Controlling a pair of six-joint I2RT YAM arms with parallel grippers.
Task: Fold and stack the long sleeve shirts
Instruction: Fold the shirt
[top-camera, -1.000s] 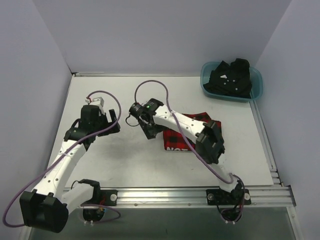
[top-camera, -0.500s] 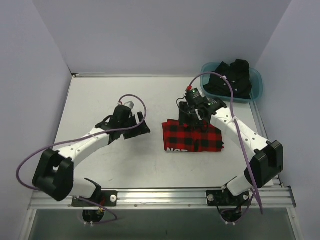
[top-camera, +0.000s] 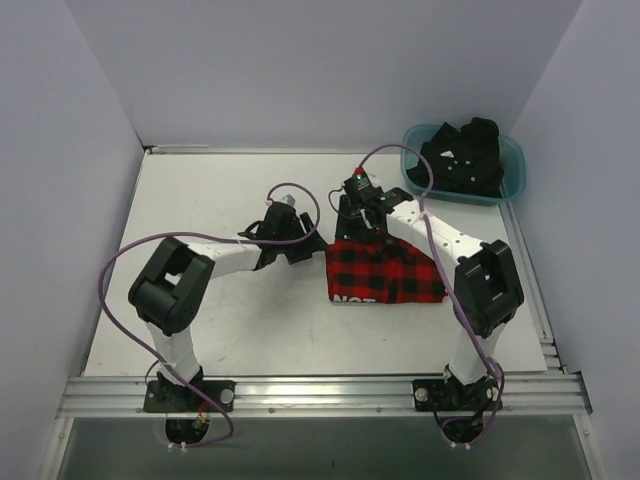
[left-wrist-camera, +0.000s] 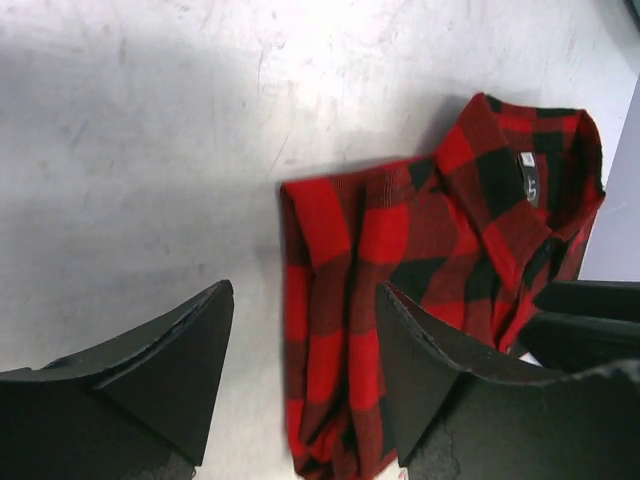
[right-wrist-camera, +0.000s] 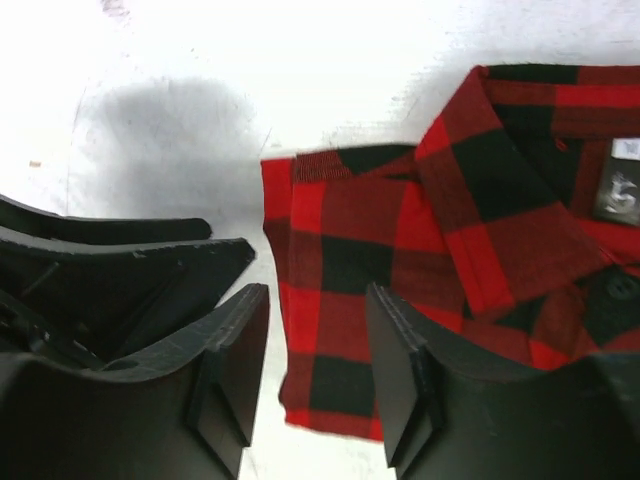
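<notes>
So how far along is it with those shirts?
Roughly halfway. The red checked shirt lies folded into a rectangle on the table. The left hand and right hand hover open at one end of it, holding nothing. The black shirt sits crumpled in the teal tub, not yet folded or stacked.

A robotics lab cell is indicated — a white table (top-camera: 250, 330) is enclosed by plain pale walls (top-camera: 300, 70), and robot arms (top-camera: 215, 255) are bolted to an aluminium rail (top-camera: 320, 392) along its near edge.

Bright even light, soft shadows, wrist-view glare
</notes>
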